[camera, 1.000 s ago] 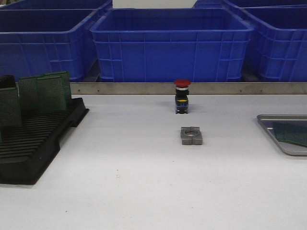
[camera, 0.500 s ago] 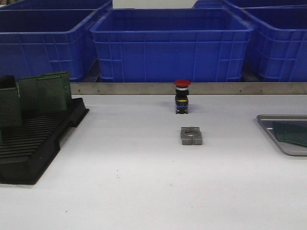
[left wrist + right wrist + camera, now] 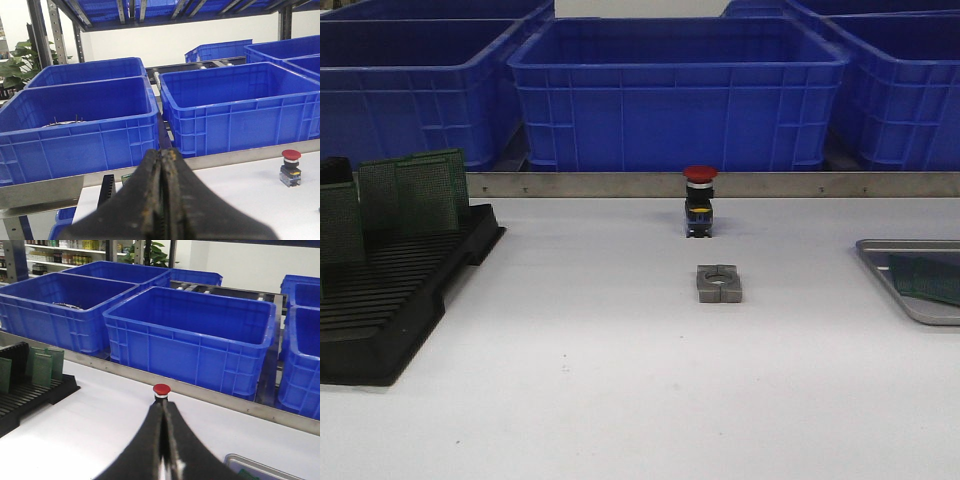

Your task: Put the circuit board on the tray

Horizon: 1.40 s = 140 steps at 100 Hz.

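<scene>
Grey and shallow, the flat metal tray [image 3: 912, 280] with its raised rim lies to the right of the small grey split metal block [image 3: 719, 283], well apart from it, at the table's right edge. A green perforated circuit board [image 3: 930, 278] already rests flat on the tray floor, partly cut off by the frame edge. Behind the block stands the red-capped black push button [image 3: 699, 201], near the long steel rail [image 3: 620, 184]. Far to the block's left sits the black slotted plastic rack [image 3: 390, 285], with several more green circuit boards [image 3: 415, 192] standing upright in its slots. Beyond the rail, behind the block, are the large blue plastic bins [image 3: 675, 90].

Neither arm shows in the front view. In the left wrist view, the left gripper [image 3: 163, 165] has its dark fingers pressed together, clenched on nothing, with the rack's edge and a green board just visible past them. In the right wrist view, the right gripper [image 3: 163, 437] is likewise closed and empty, with a corner of the tray beside it.

Compared with the two earlier front views, nothing has shifted: tray, board, block, button and rack all lie exactly where they were.
</scene>
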### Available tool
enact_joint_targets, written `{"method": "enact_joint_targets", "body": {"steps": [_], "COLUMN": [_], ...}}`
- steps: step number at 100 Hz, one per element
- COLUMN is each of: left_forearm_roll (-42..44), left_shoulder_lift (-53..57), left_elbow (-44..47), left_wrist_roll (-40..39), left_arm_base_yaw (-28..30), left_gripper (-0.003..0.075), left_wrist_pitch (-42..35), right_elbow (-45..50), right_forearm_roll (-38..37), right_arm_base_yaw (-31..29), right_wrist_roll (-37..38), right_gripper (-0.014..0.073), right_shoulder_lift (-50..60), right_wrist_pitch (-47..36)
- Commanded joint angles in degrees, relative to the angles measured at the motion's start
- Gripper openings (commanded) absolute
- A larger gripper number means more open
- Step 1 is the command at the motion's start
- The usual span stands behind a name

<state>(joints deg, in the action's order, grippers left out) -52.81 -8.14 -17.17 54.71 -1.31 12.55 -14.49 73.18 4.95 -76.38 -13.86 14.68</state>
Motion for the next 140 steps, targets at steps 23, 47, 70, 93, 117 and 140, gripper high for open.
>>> {"method": "enact_joint_targets", "body": {"steps": [23,47,70,93,117,140], "left_forearm_roll": [-1.1,11.9,51.5,53.8,53.6,53.6], "left_shoulder_lift": [-0.5,-0.5,-0.2,7.4,10.2,10.2], "left_elbow": [-1.6,0.8,6.2,16.1,20.1,20.1], "left_wrist_roll": [-0.4,-10.3,-54.3,-56.9,-59.0,-58.7], "left_arm_base_yaw": [0.1,0.1,0.1,-0.1,-0.5,-0.5], "left_gripper": [-0.0020,-0.0020,-0.0020,-0.0020,-0.0020,-0.0020], "left_wrist_pitch": [-2.9,-5.1,-10.4,-15.4,-7.1,-5.3], "right_elbow": [-1.6,-1.6,-1.6,-1.6,-1.6,-1.6], "right_forearm_roll": [0.9,0.9,0.9,0.9,1.0,1.0], "right_arm_base_yaw": [0.0,0.0,0.0,0.0,0.0,0.0], "right_wrist_roll": [-0.4,-0.4,-0.4,-0.4,-0.4,-0.4], "right_gripper": [-0.0107,-0.0107,-0.0107,-0.0107,-0.0107,-0.0107], "right_shoulder_lift": [-0.4,-0.4,-0.4,-0.4,-0.4,-0.4], "right_wrist_pitch": [3.7,6.3,8.0,8.8,9.7,10.5]}}
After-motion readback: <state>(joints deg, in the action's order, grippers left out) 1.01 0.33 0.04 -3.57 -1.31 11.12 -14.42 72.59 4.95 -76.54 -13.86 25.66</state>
